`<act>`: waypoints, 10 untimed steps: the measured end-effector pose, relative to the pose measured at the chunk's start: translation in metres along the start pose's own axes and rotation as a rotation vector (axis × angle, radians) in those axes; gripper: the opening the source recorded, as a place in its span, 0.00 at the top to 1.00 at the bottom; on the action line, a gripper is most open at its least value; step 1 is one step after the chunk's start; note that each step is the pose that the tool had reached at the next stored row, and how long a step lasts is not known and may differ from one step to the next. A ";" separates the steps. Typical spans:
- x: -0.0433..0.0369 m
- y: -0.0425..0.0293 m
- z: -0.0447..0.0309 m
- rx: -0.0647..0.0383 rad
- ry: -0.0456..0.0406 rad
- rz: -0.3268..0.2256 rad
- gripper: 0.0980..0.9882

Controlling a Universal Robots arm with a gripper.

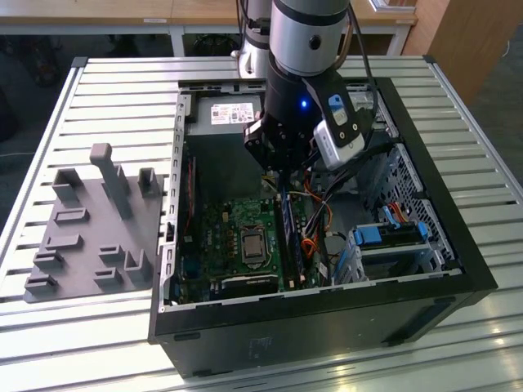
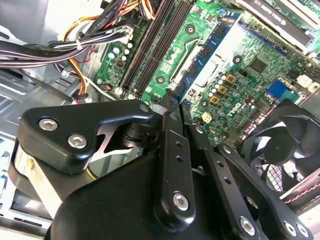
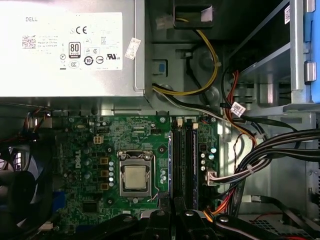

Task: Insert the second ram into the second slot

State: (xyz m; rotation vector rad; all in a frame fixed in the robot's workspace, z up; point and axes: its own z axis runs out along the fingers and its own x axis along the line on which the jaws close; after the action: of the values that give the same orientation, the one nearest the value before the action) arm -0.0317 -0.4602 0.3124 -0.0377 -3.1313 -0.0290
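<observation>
The claw (image 2: 169, 102), fingers pressed together and apparently pinching nothing, hung over one end of the blue memory stick (image 1: 288, 241), which stood along the slots on the motherboard (image 3: 85, 145) inside the open computer case (image 1: 327, 322); pressure on that end alone risked leaving it tilted and half-seated

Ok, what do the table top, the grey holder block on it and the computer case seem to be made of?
Table top: pale silvery grooved slats with bright glare, likely bare aluminium.
Grey holder block: even matte grey, moulded posts and pockets, probably plastic.
Computer case: dull black outer panels, bare grey perforated sheet inside, apparently painted steel, though the alloy is open.
</observation>
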 end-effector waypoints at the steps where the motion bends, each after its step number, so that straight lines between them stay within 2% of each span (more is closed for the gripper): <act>1: 0.0000 0.0000 0.0004 0.000 0.0000 0.000 0.96; 10: -0.0001 -0.0001 0.0035 0.000 -0.0001 0.003 0.96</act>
State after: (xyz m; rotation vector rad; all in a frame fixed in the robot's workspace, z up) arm -0.0317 -0.4602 0.3090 -0.0419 -3.1313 -0.0292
